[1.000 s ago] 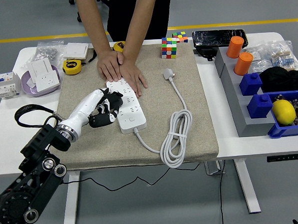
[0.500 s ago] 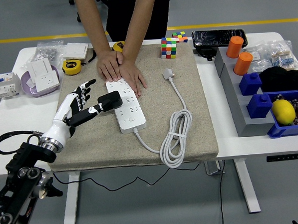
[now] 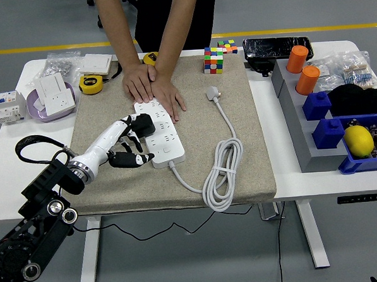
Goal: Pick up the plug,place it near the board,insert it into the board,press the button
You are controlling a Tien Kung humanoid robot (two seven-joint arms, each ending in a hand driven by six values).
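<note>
The left hand (image 3: 130, 143) reaches in low over the tan mat (image 3: 114, 176). It looks pressed against a black plug (image 3: 143, 126), which sits on the left edge of the white board (image 3: 161, 133). I cannot tell if the plug is pushed all the way in. So the pick-up looks done, and the button still needs a press, I think. The board's own white cord (image 3: 225, 167) lies coiled beside it. Farther back, a person's hands (image 3: 153, 86) press down on the board's far end. The white desk (image 3: 285, 180) holds bins (image 3: 327, 130) on the right, a colour cube (image 3: 214, 60) at the back, and a grey floor lies beyond.
</note>
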